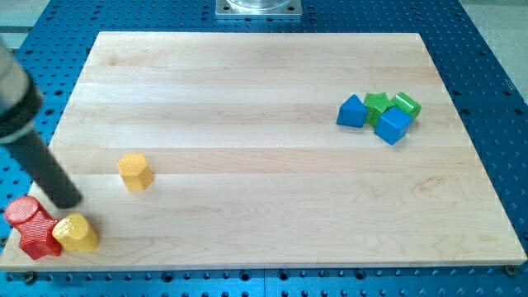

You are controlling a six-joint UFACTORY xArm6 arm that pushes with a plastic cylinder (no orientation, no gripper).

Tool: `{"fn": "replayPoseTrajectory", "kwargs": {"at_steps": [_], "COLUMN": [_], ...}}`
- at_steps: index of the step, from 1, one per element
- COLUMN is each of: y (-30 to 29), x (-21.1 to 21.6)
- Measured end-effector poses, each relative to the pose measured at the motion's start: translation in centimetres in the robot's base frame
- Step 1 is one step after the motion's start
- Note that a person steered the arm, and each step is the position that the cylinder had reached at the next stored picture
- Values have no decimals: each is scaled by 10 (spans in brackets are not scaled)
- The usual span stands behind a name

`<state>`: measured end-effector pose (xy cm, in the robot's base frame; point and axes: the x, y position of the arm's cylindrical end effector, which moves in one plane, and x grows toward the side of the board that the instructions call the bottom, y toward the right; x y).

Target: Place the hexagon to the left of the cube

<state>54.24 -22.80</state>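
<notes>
A yellow hexagon block [134, 172] stands on the wooden board [264, 198] at the view's left. A blue cube [393, 125] sits at the view's right in a tight cluster with another blue block [353, 111] and two green blocks [377, 105] [406, 104]. My tip [68, 200] rests on the board near its left edge. It is left of and slightly below the yellow hexagon, with a gap between them, and just above the red and yellow blocks in the bottom left corner.
Two red blocks [22, 211] [37, 237] and a rounded yellow block [76, 233] are bunched together in the board's bottom left corner. A blue perforated table [503, 99] surrounds the board. A metal mount [259, 7] sits at the view's top.
</notes>
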Motion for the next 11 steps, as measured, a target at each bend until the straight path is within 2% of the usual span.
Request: {"fn": "replayPoseTrajectory", "kwargs": {"at_steps": [1, 3, 4, 5, 8, 10, 11], "y": [45, 39, 40, 33, 82, 75, 72], "x": [9, -34, 12, 20, 2, -44, -34]}}
